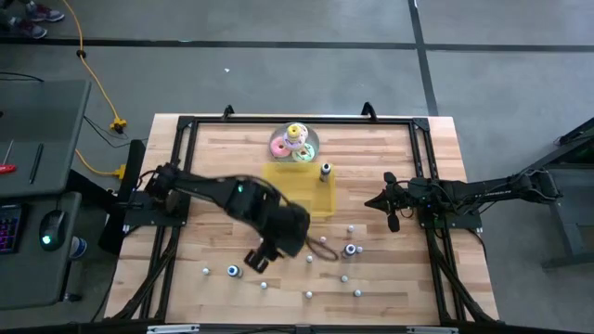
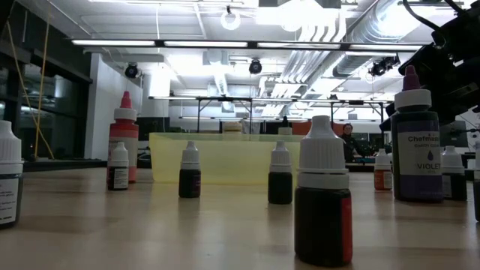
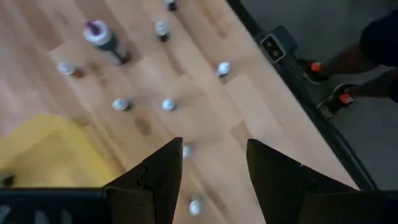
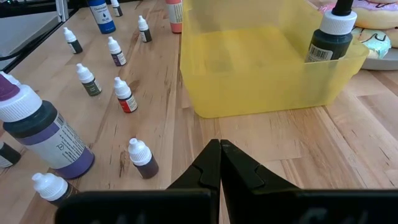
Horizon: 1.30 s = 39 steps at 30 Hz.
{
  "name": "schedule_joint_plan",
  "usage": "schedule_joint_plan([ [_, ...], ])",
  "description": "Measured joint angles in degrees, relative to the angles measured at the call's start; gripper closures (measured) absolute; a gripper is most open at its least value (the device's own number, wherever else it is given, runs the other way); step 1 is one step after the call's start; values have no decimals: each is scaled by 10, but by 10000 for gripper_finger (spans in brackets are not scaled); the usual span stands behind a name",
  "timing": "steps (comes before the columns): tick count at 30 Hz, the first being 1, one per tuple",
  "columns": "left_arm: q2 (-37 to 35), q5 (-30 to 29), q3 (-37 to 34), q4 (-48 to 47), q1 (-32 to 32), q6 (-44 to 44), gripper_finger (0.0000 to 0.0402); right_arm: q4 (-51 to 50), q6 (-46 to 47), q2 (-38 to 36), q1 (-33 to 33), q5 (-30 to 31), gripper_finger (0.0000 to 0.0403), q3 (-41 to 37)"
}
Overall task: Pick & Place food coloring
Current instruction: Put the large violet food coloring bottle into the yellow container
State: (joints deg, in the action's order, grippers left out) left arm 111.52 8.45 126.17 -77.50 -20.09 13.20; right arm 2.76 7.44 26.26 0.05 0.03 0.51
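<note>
Left gripper [image 3: 214,180] fingers spread, empty, above scattered food coloring [image 3: 168,104] bottles on the table

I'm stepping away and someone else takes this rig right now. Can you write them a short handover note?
Left gripper: open, empty, raised over the front-middle of the table above scattered small bottles.
Right gripper: shut, empty, waiting at the right side, facing the yellow tray.
Done: one dark bottle with a white cap stands in a corner of the tray.
Left: the rest of the food coloring is loose on the wood, including the large violet bottle, a blue one and many tiny ones such as the red-labelled bottle.
The plate of ring toys sits behind the tray.
</note>
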Motion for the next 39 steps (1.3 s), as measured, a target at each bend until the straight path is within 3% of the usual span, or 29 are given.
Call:
schedule_joint_plan([
  [9,0,-26,-116,230,-28,-44,227,0,0,0,0,0,402,0],
  [13,7,-57,-155,355,-6,-40,227,0,0,0,0,0,402,0],
  [17,34,-58,-158,415,24,-41,227,0,0,0,0,0,402,0],
  [23,92,-51,-97,405,67,-53,227,0,0,0,0,0,402,0],
  [30,210,-45,88,294,97,-75,227,0,0,0,0,0,402,0],
  [39,235,-35,68,290,97,-108,227,0,0,4,0,1,402,0],
])
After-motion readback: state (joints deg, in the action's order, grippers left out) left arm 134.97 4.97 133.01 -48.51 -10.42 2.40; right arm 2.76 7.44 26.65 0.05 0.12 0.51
